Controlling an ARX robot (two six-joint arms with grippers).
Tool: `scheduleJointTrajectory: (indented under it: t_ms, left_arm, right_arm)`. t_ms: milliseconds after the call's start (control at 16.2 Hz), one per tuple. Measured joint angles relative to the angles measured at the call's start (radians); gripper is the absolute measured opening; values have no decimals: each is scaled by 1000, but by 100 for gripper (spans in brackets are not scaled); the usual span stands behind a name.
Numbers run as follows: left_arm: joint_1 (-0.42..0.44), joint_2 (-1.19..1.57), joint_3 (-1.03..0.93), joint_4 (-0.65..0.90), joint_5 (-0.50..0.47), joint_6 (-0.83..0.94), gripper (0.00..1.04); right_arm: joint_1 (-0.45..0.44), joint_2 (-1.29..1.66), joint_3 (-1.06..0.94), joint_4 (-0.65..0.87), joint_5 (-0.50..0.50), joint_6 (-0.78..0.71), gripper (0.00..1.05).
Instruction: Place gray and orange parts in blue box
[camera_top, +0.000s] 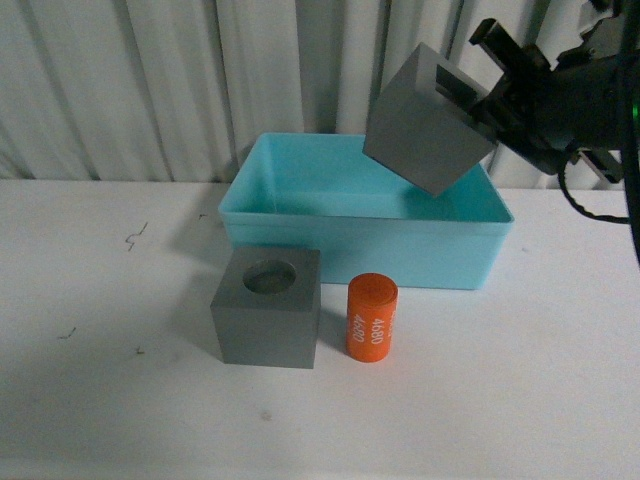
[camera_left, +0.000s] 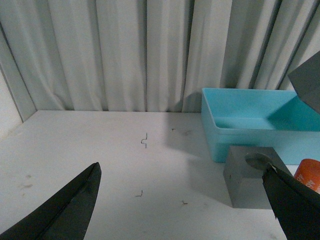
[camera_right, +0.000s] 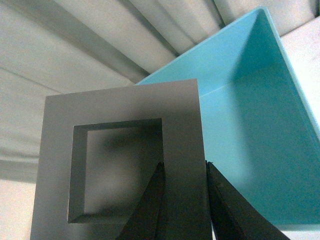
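Note:
My right gripper (camera_top: 478, 92) is shut on the gray cube with the square recess (camera_top: 425, 122), holding it tilted in the air over the right end of the blue box (camera_top: 300, 232). In the right wrist view one wall of that cube (camera_right: 120, 145) sits pinched between the fingers (camera_right: 150, 210), one inside the recess, with the blue box (camera_right: 250, 125) below. The gray cube with the round recess (camera_top: 268, 306) and the orange cylinder (camera_top: 371, 316) stand on the table in front of the box. My left gripper (camera_left: 182, 195) hangs open over the table, left of the round-recess cube (camera_left: 252, 175).
A white tabletop (camera_top: 120, 360) carries everything, with a few small dark scraps (camera_top: 134, 238) on its left side. Pleated white curtains (camera_top: 150, 80) close off the back just behind the box.

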Motion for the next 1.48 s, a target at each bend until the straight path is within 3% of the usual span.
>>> scheduleJointTrajectory:
  t_ms: [618, 1050, 1483]
  left_arm:
    - [0, 0, 0, 0, 0, 1, 98]
    - [0, 0, 0, 0, 0, 1, 98]
    - [0, 0, 0, 0, 0, 1, 98]
  right_arm:
    - [-12, 363, 413, -193, 76, -51, 18]
    - [-19, 426, 475, -214, 135, -92, 18]
    - [-43, 389, 399, -68, 155, -91, 73]
